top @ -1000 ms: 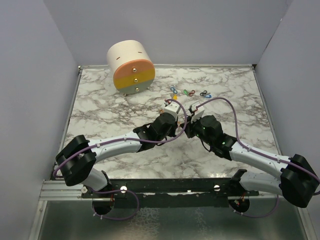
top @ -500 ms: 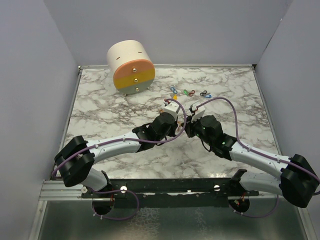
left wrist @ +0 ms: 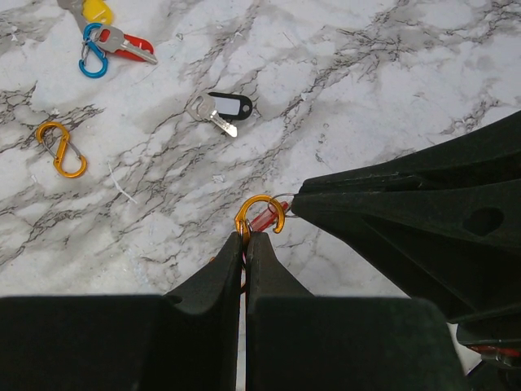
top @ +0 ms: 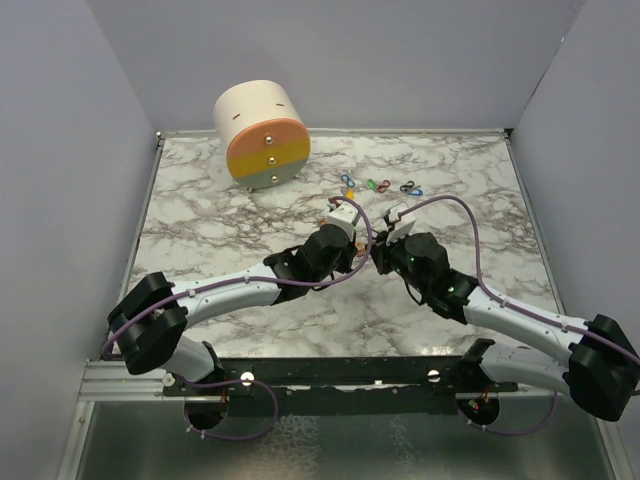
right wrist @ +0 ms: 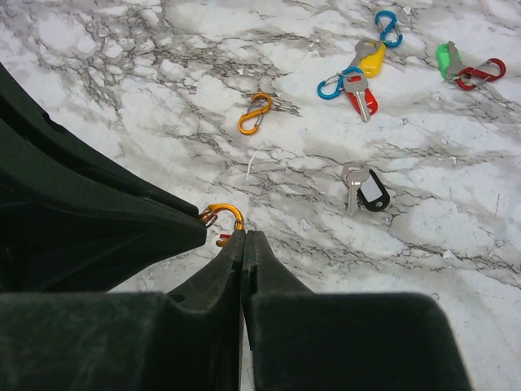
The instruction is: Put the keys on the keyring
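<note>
My two grippers meet tip to tip over the middle of the marble table [top: 220, 230]. My left gripper [left wrist: 246, 238] is shut on an orange clip [left wrist: 262, 210]. My right gripper [right wrist: 244, 235] is shut on a red-headed key [right wrist: 221, 238] that sits at that orange clip [right wrist: 222, 212]. In the top view both grippers, left [top: 352, 250] and right [top: 381, 252], partly hide the clip. Loose on the table lie a yellow key [right wrist: 371, 59], a red key on a blue clip [right wrist: 359, 96], a green key [right wrist: 444, 57] and a black-tagged key [right wrist: 367, 190].
A spare orange clip [right wrist: 255, 112], a blue clip [right wrist: 388, 26] and a red clip [right wrist: 482, 72] lie beyond the grippers. A cream drum with orange and grey bands [top: 262, 135] stands at the back left. Grey walls enclose the table.
Both grippers stay shut and tip to tip. The right arm has shifted slightly; the left arm has barely moved.
</note>
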Controlling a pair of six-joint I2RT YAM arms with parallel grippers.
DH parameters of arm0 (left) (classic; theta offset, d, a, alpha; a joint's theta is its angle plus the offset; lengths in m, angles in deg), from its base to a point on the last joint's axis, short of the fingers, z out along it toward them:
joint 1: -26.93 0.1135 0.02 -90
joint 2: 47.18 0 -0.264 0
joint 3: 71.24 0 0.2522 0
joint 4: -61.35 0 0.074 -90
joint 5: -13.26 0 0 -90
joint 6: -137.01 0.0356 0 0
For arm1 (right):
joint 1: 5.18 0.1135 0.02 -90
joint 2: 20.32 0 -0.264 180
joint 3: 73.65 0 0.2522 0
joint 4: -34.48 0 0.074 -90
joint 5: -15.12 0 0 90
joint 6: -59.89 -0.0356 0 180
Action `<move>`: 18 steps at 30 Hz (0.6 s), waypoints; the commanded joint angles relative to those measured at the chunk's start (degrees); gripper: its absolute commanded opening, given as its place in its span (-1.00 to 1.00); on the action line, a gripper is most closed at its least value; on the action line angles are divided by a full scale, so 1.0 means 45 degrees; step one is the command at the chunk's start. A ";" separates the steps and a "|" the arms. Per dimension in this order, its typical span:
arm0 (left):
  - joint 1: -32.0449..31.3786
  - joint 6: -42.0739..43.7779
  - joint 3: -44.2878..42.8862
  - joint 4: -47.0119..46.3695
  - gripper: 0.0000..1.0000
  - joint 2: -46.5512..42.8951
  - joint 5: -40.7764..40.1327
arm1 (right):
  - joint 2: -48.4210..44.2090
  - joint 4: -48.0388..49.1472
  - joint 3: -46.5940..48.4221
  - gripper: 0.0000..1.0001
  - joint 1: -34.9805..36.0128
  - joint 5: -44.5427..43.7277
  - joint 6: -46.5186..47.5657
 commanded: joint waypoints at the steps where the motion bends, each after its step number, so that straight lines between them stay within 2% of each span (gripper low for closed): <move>1: -0.0114 0.0108 -0.0167 -0.0072 -1.00 -0.0311 0.0236 | -0.0380 0.0242 -0.0141 -0.98 0.0055 -0.0737 0.0153; 16: -0.0111 0.0134 -0.0165 -0.0050 -1.00 -0.0283 0.0236 | -0.0577 0.0190 -0.0184 -0.99 0.0065 -0.0953 0.0150; 18: -0.0114 0.0144 -0.0165 -0.0046 -0.91 -0.0280 0.0236 | -0.0603 0.0175 -0.0186 -0.98 0.0059 -0.0987 0.0165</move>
